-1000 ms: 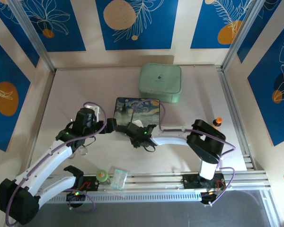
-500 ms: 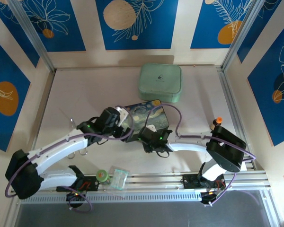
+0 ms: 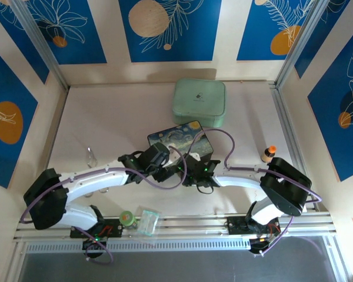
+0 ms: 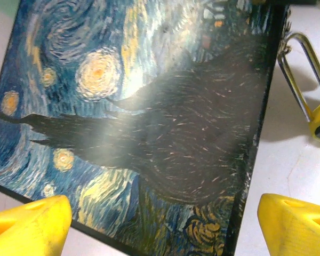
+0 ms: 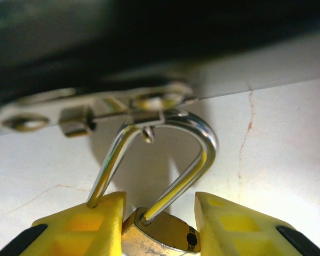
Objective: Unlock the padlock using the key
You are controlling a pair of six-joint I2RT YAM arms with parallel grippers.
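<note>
Handling notes on the padlock [image 5: 162, 238]: it's a tiny brass body, so I'd guess light but rigid and slick, the kind of thing that twists out of a pinch once a key starts turning; the thin steel shackle [image 5: 202, 146] is stiff and threaded through the hasp [image 5: 149, 101] on the edge of the painted box [image 4: 138, 106], so the lock hangs there just off the box's side and can swivel. Best place to grab is the flat sides of the body, which is what the right gripper [image 5: 159, 210] is doing; its yellow fingers are clamped on the brass from both sides, shackle pointing away from the camera.

The left gripper [image 4: 160, 213] hovers over the box lid with its fingers spread wide and nothing between them.

What's hard to see: the lower half of the lock body is cut off in the right wrist view; there's a small dark hole on the brass but I can't tell if it's the keyhole; the key is too small for me to pick out; from above the two wrists crowd together and cover the lock.
</note>
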